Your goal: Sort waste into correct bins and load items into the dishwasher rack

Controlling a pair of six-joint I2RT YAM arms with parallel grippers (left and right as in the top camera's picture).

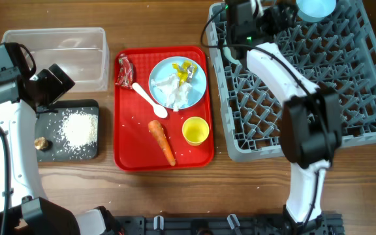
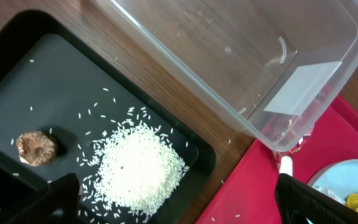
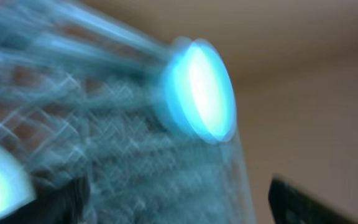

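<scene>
White loose rice [image 1: 80, 128] lies heaped in your shallow black rectangular tray [image 1: 83, 154]. The small brown lump [image 1: 41, 143] sits in the same tray, off to one side of the heap and not touching it. Just behind that tray stands the clear rectangular plastic tub [image 1: 57, 59].

Your left gripper [image 2: 178, 190] hangs over the black tray. Its two dark fingers are spread wide with nothing held between them, only the rice below.

To the right, the flat red tray [image 1: 132, 147] holds the rest:
- The large light blue round plate [image 1: 162, 70] carries the crumpled white tissue [image 1: 172, 93] and the yellow crinkled wrapper [image 1: 187, 70].
- The red crinkled wrapper [image 1: 125, 72] lies beside the plate, in the tray's far left corner.
- The white plastic spoon [image 1: 150, 101] lies slantwise along the plate's near left edge.
- The orange carrot [image 1: 162, 142] lies just below the spoon.
- The small yellow cup [image 1: 195, 130] stands upright, mouth up, just beside the carrot.

Further right is the large square grey plastic dishwasher rack [image 1: 364, 98] with its grid of upright pegs. You can see a light blue bowl [image 1: 315, 8] at its far edge. Your right arm [image 1: 273, 65] reaches across the rack toward that end.

The right wrist view is badly smeared. It shows the bowl resting on the pegs, and a second light blue shape at the lower left that is too blurred to name. The right gripper [image 3: 179, 196] is near the bowl, its fingers well apart and holding nothing.
</scene>
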